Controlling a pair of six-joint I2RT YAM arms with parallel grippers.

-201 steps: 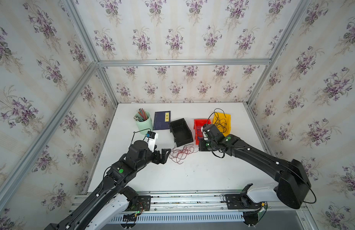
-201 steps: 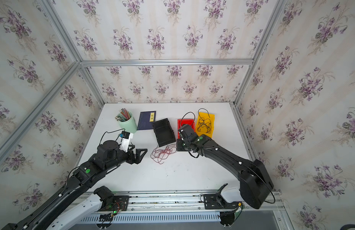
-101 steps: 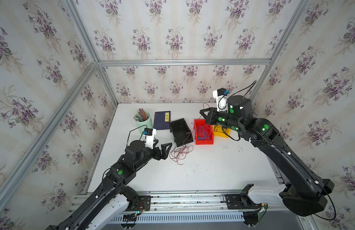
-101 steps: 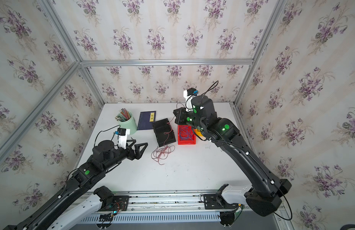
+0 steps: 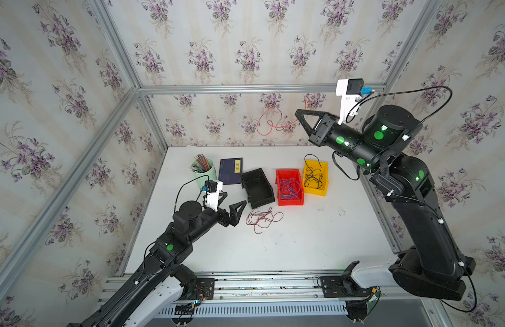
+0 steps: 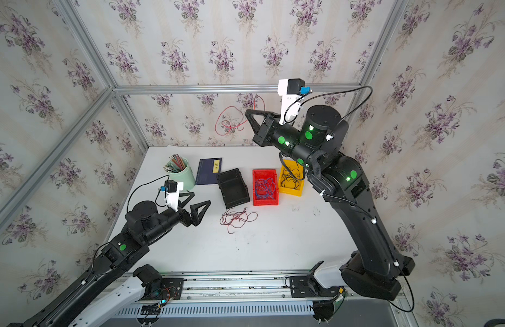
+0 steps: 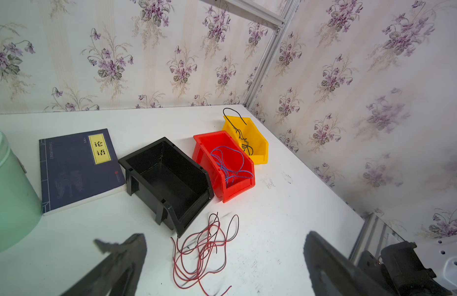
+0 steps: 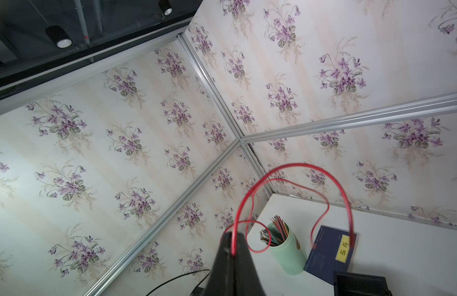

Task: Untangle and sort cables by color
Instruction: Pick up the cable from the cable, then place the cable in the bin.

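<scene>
Grips thin, glossy red cable in R gripper w/ jaws pinched tight, strand looping curly midair; spreads L gripper jaws wide beside dark-red tangle on table.

The left arm reaches forward, its forearm stretched out well above the worktop. The left gripper points toward the middle of the worktop, its jaws spread wide with nothing between them. The right arm rises steeply from its base and bends at the elbow, so the wrist sits high above the worktop. The right gripper points away from the base and toward the robot's left. Its jaws are pressed together on a red cable, which loops out from the tips in mid-air.
</scene>
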